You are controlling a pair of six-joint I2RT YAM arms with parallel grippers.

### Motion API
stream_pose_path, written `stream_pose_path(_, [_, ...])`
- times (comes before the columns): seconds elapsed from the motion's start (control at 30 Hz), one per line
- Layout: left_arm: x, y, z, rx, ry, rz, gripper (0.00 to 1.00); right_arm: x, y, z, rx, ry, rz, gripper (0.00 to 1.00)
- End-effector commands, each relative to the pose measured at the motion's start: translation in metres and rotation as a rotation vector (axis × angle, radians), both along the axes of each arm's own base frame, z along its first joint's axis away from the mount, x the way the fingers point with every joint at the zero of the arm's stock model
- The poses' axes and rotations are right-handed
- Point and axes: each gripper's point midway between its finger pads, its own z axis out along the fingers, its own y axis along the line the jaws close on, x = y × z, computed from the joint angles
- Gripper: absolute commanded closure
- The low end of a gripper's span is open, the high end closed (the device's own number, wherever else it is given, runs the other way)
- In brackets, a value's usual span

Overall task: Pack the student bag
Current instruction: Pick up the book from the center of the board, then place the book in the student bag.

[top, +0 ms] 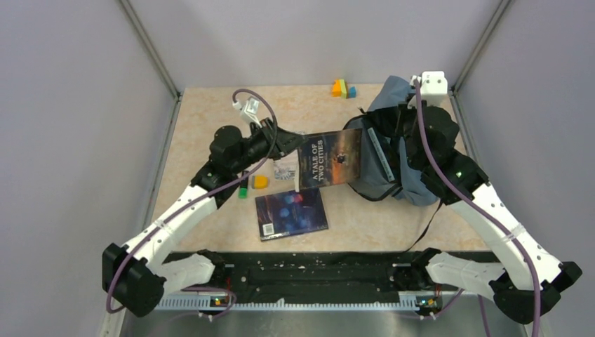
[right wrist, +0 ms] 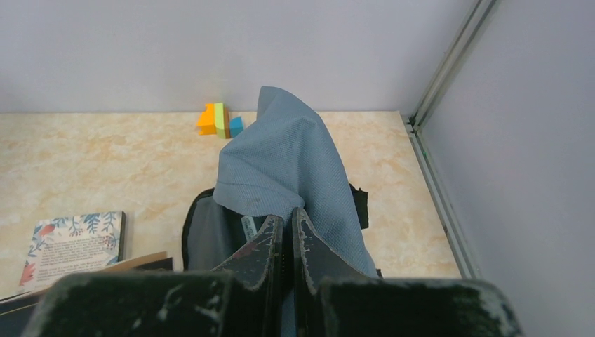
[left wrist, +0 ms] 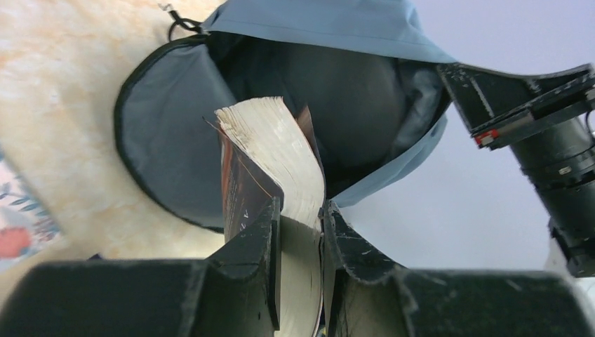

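Slumped on the far right of the table (top: 203, 119): the bag (top: 414, 184), mouth gaping toward the table's middle. Pressed together on a fold of its cloth, holding it up: the right gripper (right wrist: 288, 228). Over the table's middle, pinching a book (top: 330, 158) with pages fanned at the bag's mouth: the left gripper (left wrist: 302, 210). Flat on the table's near middle: a second book (top: 291, 213). At its far edge: blocks (top: 343, 88).

Robotics lab test cell. Plain grey panel walls (top: 63, 126) and aluminium corner posts (top: 149, 48) enclose a beige stone-pattern table (top: 309, 105); black mounting rail (top: 316, 268) along near edge.
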Motion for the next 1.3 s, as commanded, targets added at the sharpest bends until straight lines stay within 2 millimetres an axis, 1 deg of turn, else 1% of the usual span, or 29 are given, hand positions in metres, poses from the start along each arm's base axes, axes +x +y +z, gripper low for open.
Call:
stream_pose_path(0.0, [-0.005, -0.009, 0.108, -0.259, -0.221, -0.028, 1.00, -0.002, -0.005, 0.031, 0.062, -0.075, -0.022, 1.00])
stream_pose_path(0.13, [0.009, -0.031, 0.103, -0.301, -0.172, -0.049, 1.00, -0.001, -0.005, 0.030, 0.059, -0.072, -0.023, 1.00])
stream_pose_path(0.27, [0.025, -0.048, 0.098, -0.326, -0.128, -0.032, 1.00, 0.000, -0.003, 0.029, 0.054, -0.065, -0.018, 1.00])
stream_pose_path(0.43, [0.042, -0.067, 0.102, -0.412, -0.095, -0.027, 1.00, 0.003, 0.000, 0.025, 0.078, -0.059, -0.019, 1.00])
stream_pose_path(0.6, [0.051, -0.085, 0.110, -0.482, -0.068, -0.069, 1.00, 0.004, 0.000, 0.023, 0.067, -0.050, -0.027, 1.00])
stream_pose_path(0.7, [0.053, -0.090, 0.120, -0.503, -0.070, -0.089, 1.00, 0.004, -0.001, 0.023, 0.062, -0.050, -0.030, 1.00])
stream_pose_path(0.83, [0.050, -0.088, 0.137, -0.511, -0.097, -0.088, 1.00, 0.003, -0.003, 0.025, 0.059, -0.055, -0.034, 1.00])
stream_pose_path(0.9, [0.049, -0.086, 0.142, -0.518, -0.103, -0.085, 1.00, 0.003, -0.003, 0.026, 0.058, -0.057, -0.037, 1.00])
stream_pose_path(1.03, [0.049, -0.085, 0.146, -0.541, -0.096, -0.085, 1.00, 0.003, -0.003, 0.025, 0.058, -0.057, -0.037, 1.00])
stream_pose_path(1.13, [0.057, -0.091, 0.136, -0.546, -0.062, -0.083, 1.00, 0.003, -0.003, 0.024, 0.056, -0.055, -0.039, 1.00])
stream_pose_path(1.2, [0.064, -0.096, 0.122, -0.547, -0.025, -0.068, 1.00, 0.003, -0.003, 0.024, 0.056, -0.054, -0.040, 1.00])
stream_pose_path(1.27, [0.071, -0.104, 0.104, -0.546, 0.017, -0.053, 1.00, 0.003, -0.003, 0.023, 0.055, -0.051, -0.040, 1.00])
